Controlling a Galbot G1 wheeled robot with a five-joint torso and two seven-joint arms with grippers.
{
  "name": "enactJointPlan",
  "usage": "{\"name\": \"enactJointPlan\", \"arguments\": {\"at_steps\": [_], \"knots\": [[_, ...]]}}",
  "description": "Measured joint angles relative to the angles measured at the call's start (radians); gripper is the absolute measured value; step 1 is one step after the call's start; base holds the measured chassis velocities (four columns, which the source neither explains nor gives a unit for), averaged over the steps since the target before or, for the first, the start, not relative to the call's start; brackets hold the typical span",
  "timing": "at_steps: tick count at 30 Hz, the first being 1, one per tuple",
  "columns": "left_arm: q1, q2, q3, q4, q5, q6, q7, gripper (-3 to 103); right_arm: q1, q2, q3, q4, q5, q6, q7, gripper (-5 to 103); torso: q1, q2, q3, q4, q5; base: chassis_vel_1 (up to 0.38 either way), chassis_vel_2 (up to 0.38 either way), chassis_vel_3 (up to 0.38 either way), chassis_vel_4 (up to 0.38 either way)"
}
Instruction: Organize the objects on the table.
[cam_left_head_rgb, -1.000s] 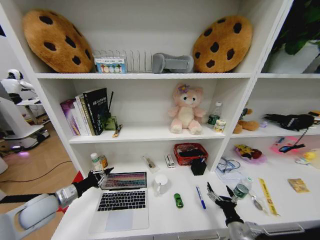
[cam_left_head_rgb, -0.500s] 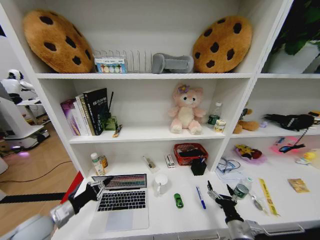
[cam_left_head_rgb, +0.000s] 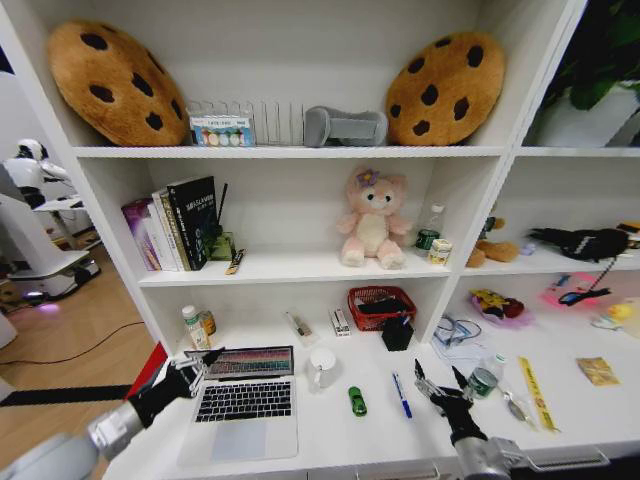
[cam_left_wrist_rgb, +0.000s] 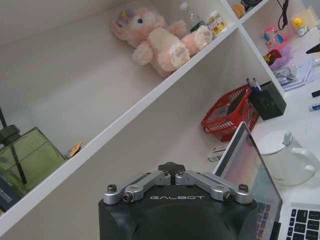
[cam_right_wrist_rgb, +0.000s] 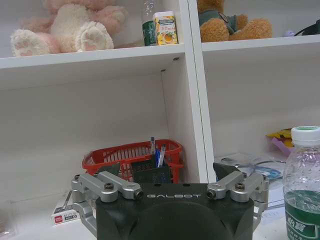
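Lower left of frame: left gripper (cam_left_head_rgb: 205, 362) sits at the left edge of the laptop (cam_left_head_rgb: 243, 400) screen, fingers closed, nothing pinched. Laptop open on the table (cam_left_head_rgb: 330, 435), lower left-centre; green car (cam_left_head_rgb: 357, 401) and blue pen (cam_left_head_rgb: 401, 394) lie just right of it, mug (cam_left_head_rgb: 321, 367) behind. Right gripper (cam_left_head_rgb: 438, 385) hovers lower right near the pen, fingers spread, empty. Step likely closing the lid: press from the top edge, ease down slowly, keep clear of the mug.
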Motion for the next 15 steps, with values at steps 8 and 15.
{"name": "enactJointPlan", "arguments": {"at_steps": [8,15], "knots": [[-0.055,0.234,0.03,0.068,-0.125,0.017,0.048,0,-0.016,0.012,0.009,0.001,-0.002,0.002,0.003,100,0.0,0.0,0.0,0.0,0.0002,0.0,0.0,0.0,0.0],[-0.157,0.463,0.093,0.141,-0.191,-0.019,0.126,0,-0.026,0.027,-0.002,-0.002,-0.019,0.007,0.006,100,0.0,0.0,0.0,-0.0002,0.0003,0.0,0.0,0.0,0.0]]}}
